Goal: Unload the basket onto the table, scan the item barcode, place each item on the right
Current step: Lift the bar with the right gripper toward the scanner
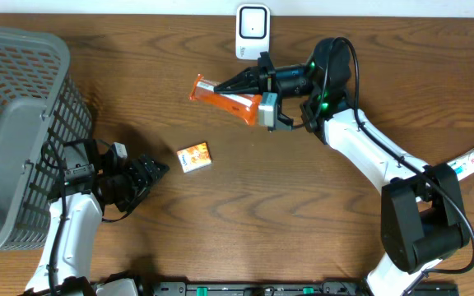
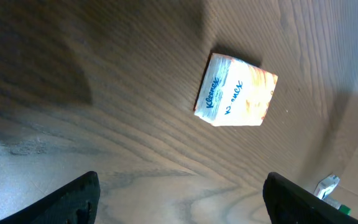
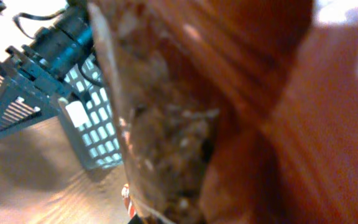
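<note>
While the packet's up by the scanner: I reckon this is the scan step itself, item lifted and being presented, not yet read as far as I can judge.
Right claw (image 1: 217,85): clenched on the orange snack packet (image 1: 225,102), fingers pointing left across the table (image 1: 303,222).
Packet: off the wood, tilted, hanging near the white scanner (image 1: 253,31), a bit below it and to its left, not touching it.
Right wrist view: mostly a blurry wall of orange wrapper (image 3: 229,112), with my left claw and the basket at the left, so no help there.
Barcode: can't spot it in any view, so I can't say which face it's on.
Left claw (image 1: 156,173): released, wide apart, holding nothing, hovering low over the wood.
Tissue pack (image 2: 235,98): lying flat just ahead of my left claw, untouched.
Basket (image 1: 15,123): grey, far left, beside my left arm.
Next move, my guess: roll the right wrist so the printed face looks at the scanner window, then ease the packet closer.
Watch out: it's a floppy wrapper, so it could crease and hide the code.
</note>
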